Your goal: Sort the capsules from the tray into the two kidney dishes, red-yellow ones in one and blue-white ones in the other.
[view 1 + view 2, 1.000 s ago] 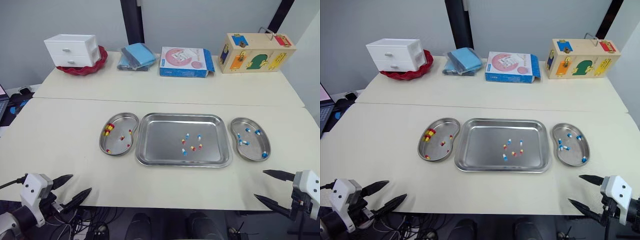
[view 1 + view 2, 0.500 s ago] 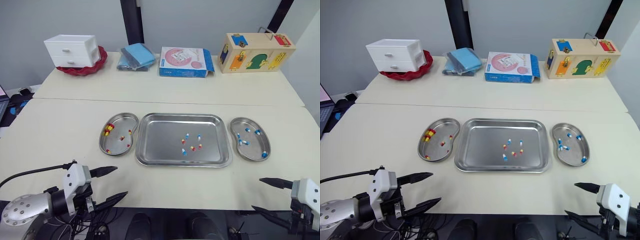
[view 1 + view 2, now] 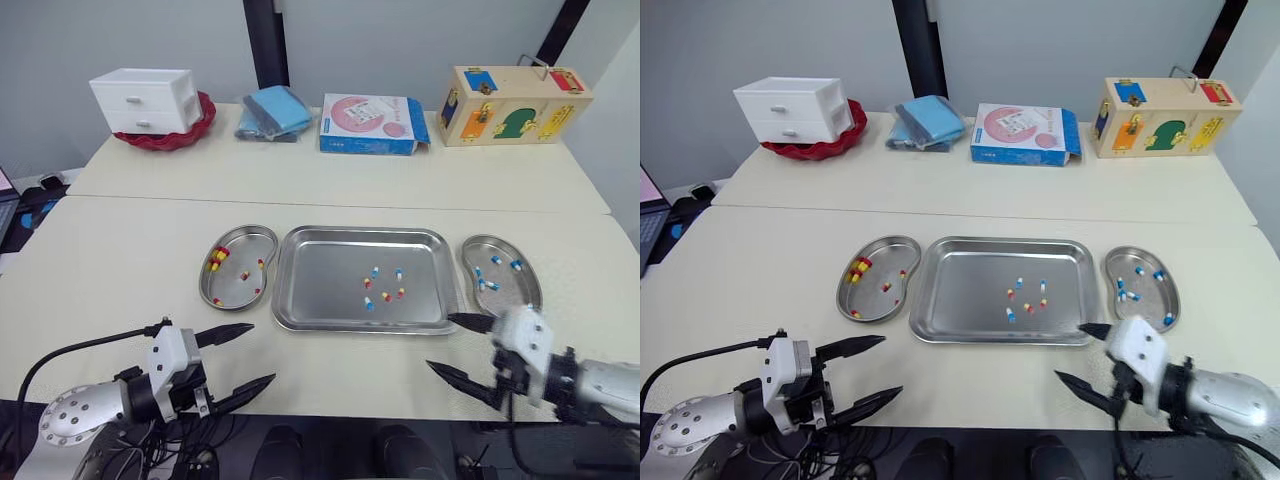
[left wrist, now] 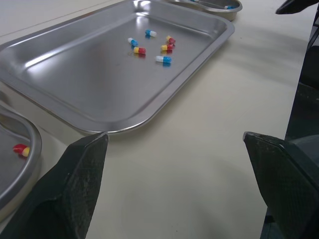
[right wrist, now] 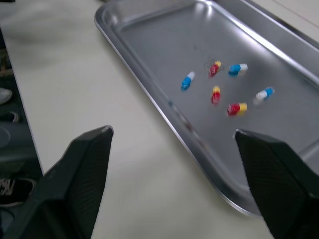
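Note:
The steel tray (image 3: 320, 285) lies mid-table with several loose capsules (image 3: 383, 285), blue-white and red-yellow, right of its centre. The left kidney dish (image 3: 235, 290) holds red-yellow capsules (image 3: 215, 260). The right kidney dish (image 3: 505, 300) holds blue-white capsules (image 3: 487, 284). My left gripper (image 3: 260, 352) is open over the table's front edge, below the left dish, with nothing in it. My right gripper (image 3: 440, 342) is open near the tray's front right corner, also with nothing in it. The capsules (image 5: 224, 89) lie ahead of the right gripper (image 5: 174, 130) in the right wrist view.
Along the back table stand a white drawer unit (image 3: 143, 98) in a red basket, a blue cloth (image 3: 272, 110), a flat box (image 3: 372, 123) and a wooden puzzle box (image 3: 515, 105). Bare tabletop runs between the tray and the front edge.
My right gripper has swung in from the far right edge to the tray's front right corner. My left gripper has edged forward and right. Both stay open.

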Robot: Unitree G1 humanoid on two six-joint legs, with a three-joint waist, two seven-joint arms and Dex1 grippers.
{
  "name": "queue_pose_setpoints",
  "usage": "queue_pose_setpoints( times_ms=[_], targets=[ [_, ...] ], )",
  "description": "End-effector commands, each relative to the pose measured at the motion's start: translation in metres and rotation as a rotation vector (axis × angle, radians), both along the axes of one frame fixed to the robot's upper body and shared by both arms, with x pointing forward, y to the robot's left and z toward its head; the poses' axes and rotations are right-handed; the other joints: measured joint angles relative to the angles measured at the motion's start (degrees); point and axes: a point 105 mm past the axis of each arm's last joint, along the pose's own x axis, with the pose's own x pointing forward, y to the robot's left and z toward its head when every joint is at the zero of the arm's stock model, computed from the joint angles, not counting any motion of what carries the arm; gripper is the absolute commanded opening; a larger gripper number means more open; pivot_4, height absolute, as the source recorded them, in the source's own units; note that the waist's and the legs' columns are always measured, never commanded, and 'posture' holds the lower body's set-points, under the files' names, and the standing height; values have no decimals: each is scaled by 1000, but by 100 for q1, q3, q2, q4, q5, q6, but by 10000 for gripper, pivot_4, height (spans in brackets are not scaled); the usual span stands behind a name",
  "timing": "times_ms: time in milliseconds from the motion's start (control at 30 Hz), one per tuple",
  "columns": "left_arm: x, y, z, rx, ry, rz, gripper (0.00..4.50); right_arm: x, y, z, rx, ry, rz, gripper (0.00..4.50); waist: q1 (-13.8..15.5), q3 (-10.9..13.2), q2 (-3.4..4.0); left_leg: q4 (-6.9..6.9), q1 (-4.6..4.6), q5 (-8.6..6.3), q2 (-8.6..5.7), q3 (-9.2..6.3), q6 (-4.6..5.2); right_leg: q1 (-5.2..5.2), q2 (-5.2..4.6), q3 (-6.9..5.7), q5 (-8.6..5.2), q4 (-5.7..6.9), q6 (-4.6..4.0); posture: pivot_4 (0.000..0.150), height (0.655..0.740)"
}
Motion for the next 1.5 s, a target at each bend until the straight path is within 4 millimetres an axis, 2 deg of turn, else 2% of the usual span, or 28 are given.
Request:
queue_pose_setpoints(
  times_ms=[33,67,267,367,567,1000,1133,1367,1500],
  targets=[
    [0,-7,4,-2,-33,-15,45000,12,18,-2,-15,-6,6,29374,1,0,0,0,-2,0,0,-1,0,-2,0,-1,0,0,0,1500,7400],
    [1,-8,5,-3,-38,-19,45000,17,25,-1,-15,-1,10,26556,0,0,-1,0,-3,0,-1,-1,0,-2,0,-2,0,0,0,1500,7400],
    [4,-16,9,-4,-54,-37,45000,54,52,-7,-101,71,-16,26556,-4,1,1,1,-6,1,0,-7,-1,-7,0,-7,1,6,-1,1500,7400],
    [5,-19,10,-5,-60,-42,45000,66,63,-10,-131,108,-3,26556,-2,3,3,1,-7,1,0,-6,0,-12,0,-7,1,8,-2,1500,7400],
    [7,-22,11,-7,-70,-40,45000,74,76,-15,-174,138,34,26556,1,2,3,-1,-42,0,0,-10,0,-56,-1,-13,0,24,-4,1500,7400],
    [11,-24,11,-6,-83,-23,45000,85,76,-25,-248,150,48,26556,-12,3,3,1,-39,1,0,-8,0,-60,-1,-11,0,37,-5,1500,7400],
    [12,-22,10,-4,-83,-16,45000,86,75,-26,-285,128,69,18503,-18,3,4,1,-37,1,0,-8,0,-60,0,-11,0,40,-5,1500,7400],
    [12,-18,6,4,-75,-5,45000,87,78,-26,-308,95,101,165,-17,3,4,1,-38,1,0,-7,0,-60,0,-11,0,40,-5,1500,7400],
    [12,-18,5,1,-71,-14,45000,87,82,-17,-302,41,128,165,-18,3,4,1,-37,1,0,-8,0,-60,0,-11,0,40,-5,1500,7400]
  ],
)
